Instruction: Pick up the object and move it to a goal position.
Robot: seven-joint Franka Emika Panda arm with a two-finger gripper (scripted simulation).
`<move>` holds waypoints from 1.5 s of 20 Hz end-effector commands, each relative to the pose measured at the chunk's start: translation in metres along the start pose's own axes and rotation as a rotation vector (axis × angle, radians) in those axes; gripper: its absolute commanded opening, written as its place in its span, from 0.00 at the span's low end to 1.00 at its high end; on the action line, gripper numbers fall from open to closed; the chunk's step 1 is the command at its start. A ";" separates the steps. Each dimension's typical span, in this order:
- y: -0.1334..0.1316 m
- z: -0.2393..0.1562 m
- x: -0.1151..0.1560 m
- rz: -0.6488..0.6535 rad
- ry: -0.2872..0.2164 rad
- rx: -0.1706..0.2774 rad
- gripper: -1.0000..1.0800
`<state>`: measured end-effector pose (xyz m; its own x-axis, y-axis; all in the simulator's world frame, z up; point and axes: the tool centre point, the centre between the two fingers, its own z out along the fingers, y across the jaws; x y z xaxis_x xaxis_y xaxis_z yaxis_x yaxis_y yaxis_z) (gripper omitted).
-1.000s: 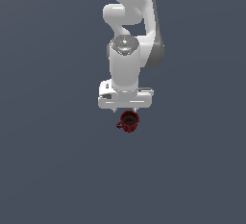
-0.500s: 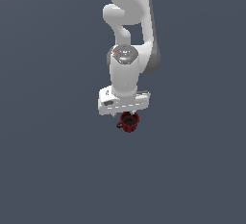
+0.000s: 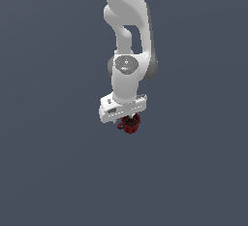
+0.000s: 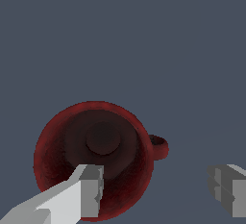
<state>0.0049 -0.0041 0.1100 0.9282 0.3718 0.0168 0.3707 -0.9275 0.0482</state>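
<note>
The object is a small dark red mug standing upright on the grey floor, right under the white hand of the arm. In the wrist view I look straight down into the mug, with its dark inside and its little handle at the side. My gripper is open. One finger lies over the mug's opening near its rim. The other finger stands well outside, past the handle. In the exterior view the gripper partly hides the mug's top.
Only the flat grey floor surrounds the mug. The white arm rises behind it, toward the top of the exterior view.
The hand has come down over the mug, closing the gap between them. The mug has stayed where it was.
</note>
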 end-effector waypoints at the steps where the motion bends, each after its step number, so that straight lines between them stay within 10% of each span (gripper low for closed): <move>1: 0.000 0.004 0.000 -0.030 0.002 -0.004 0.81; 20: 0.000 0.038 -0.002 -0.051 0.002 -0.006 0.81; 21: 0.000 0.038 -0.002 -0.051 0.002 -0.006 0.00; 30: 0.000 0.038 -0.002 -0.051 0.002 -0.006 0.00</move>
<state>0.0051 -0.0085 0.0734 0.9091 0.4162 0.0177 0.4147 -0.9082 0.0567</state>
